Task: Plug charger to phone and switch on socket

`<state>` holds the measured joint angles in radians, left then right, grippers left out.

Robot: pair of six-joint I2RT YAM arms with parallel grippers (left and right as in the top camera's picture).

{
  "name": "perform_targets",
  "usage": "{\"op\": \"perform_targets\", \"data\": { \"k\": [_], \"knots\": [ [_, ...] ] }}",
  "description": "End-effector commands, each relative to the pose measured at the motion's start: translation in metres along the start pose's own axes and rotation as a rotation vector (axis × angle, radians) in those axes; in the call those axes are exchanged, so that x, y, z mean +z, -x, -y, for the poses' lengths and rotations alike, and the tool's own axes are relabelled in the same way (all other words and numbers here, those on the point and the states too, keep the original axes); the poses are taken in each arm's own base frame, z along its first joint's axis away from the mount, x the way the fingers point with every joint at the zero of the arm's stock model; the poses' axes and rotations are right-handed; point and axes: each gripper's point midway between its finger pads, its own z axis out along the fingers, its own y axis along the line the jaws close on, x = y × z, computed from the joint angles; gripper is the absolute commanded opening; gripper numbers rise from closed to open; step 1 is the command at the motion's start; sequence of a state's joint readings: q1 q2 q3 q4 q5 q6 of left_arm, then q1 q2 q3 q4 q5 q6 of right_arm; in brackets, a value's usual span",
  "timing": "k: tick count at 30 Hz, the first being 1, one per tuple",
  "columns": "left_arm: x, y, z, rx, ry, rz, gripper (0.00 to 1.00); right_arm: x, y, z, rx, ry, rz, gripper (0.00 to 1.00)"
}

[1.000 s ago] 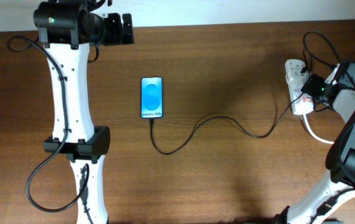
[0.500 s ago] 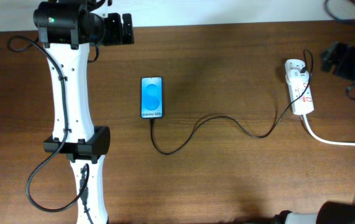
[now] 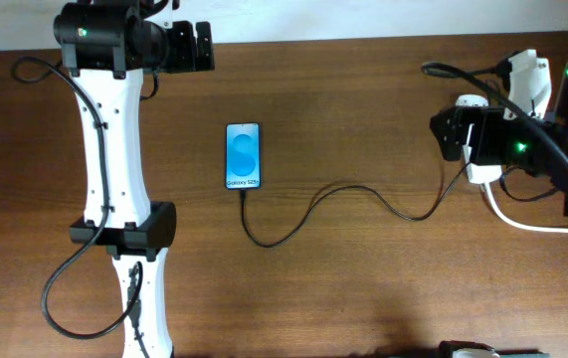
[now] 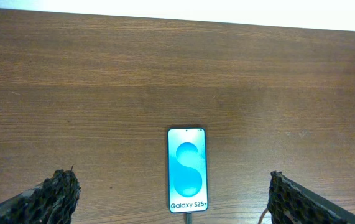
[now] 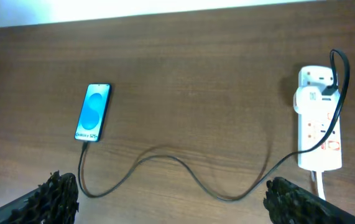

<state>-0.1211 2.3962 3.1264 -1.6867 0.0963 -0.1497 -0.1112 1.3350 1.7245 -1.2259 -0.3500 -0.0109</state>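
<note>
Overhead: the phone [image 3: 243, 156] lies screen-up mid-table. The charger [image 3: 348, 186] runs from its lower end, seemingly plugged in, to the socket [image 3: 482, 174] at right. Left wrist: the left gripper [image 4: 173, 195] is spread wide above the phone. Right wrist: the right gripper [image 5: 174, 194] is spread wide, holding nothing, with the socket ahead.

My left arm [image 3: 112, 149] stretches straight forward, left gripper [image 3: 190, 47] spread wide, and my right gripper [image 5: 172, 191] hangs high, fingers equally parted.
</note>
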Motion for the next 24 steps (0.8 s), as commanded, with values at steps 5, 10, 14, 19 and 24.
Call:
{"op": "perform_targets", "data": {
  "k": [5, 10, 14, 19, 24],
  "knots": [
    [-0.009, 0.003, -0.003, 0.003, 0.009, 0.019, 0.99, -0.004, -0.004, 0.004, -0.101, -0.046, 0.095, 0.98],
    [-0.009, 0.003, -0.003, 0.003, 0.009, 0.019, 0.99, -0.006, -0.051, 0.004, -0.221, -0.061, 0.456, 0.98],
    [-0.009, 0.003, -0.003, 0.003, 0.009, 0.019, 1.0, 0.01, -0.088, 0.009, -0.291, -0.079, 0.669, 0.98],
    [-0.009, 0.003, -0.003, 0.003, 0.009, 0.019, 0.99, 0.029, -0.132, 0.014, -0.326, -0.117, 0.908, 0.99],
    [-0.009, 0.003, -0.003, 0.003, 0.009, 0.019, 0.99, 0.042, -0.152, 0.027, -0.257, -0.128, 0.926, 0.98]
  ]
}}
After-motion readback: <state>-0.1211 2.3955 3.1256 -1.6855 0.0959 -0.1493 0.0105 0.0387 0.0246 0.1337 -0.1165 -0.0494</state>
